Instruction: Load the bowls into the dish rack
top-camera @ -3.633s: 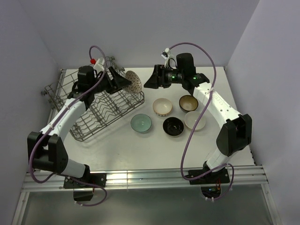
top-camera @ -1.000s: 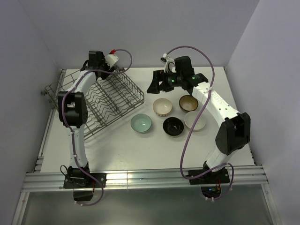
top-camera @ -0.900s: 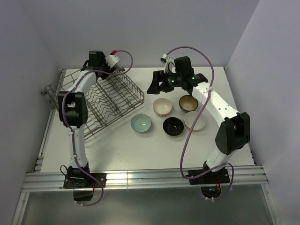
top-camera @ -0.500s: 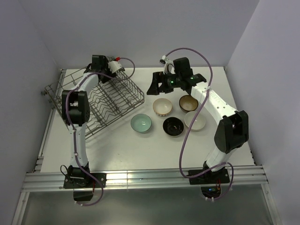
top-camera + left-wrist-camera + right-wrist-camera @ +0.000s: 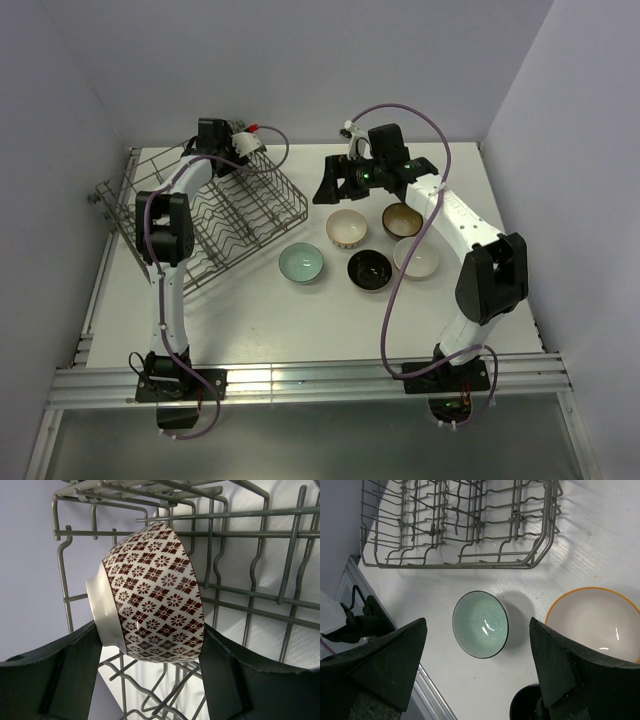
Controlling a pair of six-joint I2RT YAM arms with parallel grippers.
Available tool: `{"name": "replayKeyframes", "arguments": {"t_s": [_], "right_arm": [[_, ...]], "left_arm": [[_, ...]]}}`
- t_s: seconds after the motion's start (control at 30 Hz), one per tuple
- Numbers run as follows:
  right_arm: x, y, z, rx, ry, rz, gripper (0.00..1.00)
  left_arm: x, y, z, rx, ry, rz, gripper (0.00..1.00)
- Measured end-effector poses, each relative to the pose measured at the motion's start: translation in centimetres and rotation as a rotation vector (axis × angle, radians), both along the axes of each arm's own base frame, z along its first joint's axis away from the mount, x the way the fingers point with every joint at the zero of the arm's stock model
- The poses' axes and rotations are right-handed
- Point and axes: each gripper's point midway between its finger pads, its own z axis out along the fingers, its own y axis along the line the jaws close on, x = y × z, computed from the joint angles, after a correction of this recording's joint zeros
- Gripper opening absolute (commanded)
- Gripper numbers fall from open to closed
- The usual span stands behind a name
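Observation:
My left gripper (image 5: 150, 630) is shut on a brown-and-white patterned bowl (image 5: 150, 590), held on its side among the tines at the far back end of the grey wire dish rack (image 5: 283, 190). In the top view the left gripper (image 5: 238, 147) covers that bowl. My right gripper (image 5: 335, 182) is open and empty, hovering behind the bowls on the table. A green bowl (image 5: 301, 263), a cream bowl (image 5: 347, 228), a black bowl (image 5: 369, 269), a brown bowl (image 5: 401, 218) and a beige bowl (image 5: 416, 257) stand upright right of the rack. The right wrist view shows the green bowl (image 5: 480, 624) between my open fingers.
The rack (image 5: 460, 525) sits slanted on the left half of the white table, with a small wire side basket (image 5: 103, 192) at its left. Walls close in at the back and both sides. A metal rail (image 5: 300, 380) runs along the front edge.
My left arm has carried the patterned bowl from the rack's right side to its far back end and settled there. My right gripper has sunk slightly lower, still open.

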Motion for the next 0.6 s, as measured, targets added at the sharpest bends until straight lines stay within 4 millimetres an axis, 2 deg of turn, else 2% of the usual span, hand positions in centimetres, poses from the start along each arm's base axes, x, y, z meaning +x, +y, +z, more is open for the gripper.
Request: {"name": "replayKeyframes", "arguments": {"t_s": [0.1,0.13,0.2,0.23,0.27,0.33,0.53,0.6], "right_arm": [[0.00,0.01,-0.22,-0.002,0.006,0.001,0.90],[0.00,0.01,-0.26,-0.002,0.007,0.001,0.90],[0.00,0.02,-0.25,-0.002,0.007,0.001,0.91],[-0.01,0.02,-0.25,-0.002,0.007,0.002,0.91],[-0.01,0.02,-0.25,-0.002,0.007,0.002,0.91],[-0.02,0.03,-0.28,-0.002,0.009,0.002,0.91],[-0.09,0.04,-0.32,-0.002,0.012,0.004,0.91],[-0.14,0.06,-0.31,0.000,0.014,0.007,0.91]], "left_arm": [[-0.01,0.07,0.00,0.004,0.000,0.004,0.14],[-0.02,0.09,0.00,0.004,0.000,0.005,0.25],[-0.05,0.07,-0.03,0.005,0.002,0.005,0.39],[-0.06,0.02,-0.04,0.005,0.002,0.004,0.56],[-0.08,0.01,-0.06,0.006,0.004,0.004,0.63],[-0.14,-0.06,-0.11,0.006,0.006,0.004,0.69],[-0.21,-0.30,-0.18,0.007,0.010,-0.003,0.72],[-0.21,-0.38,-0.18,0.011,0.010,-0.008,0.79]]}}
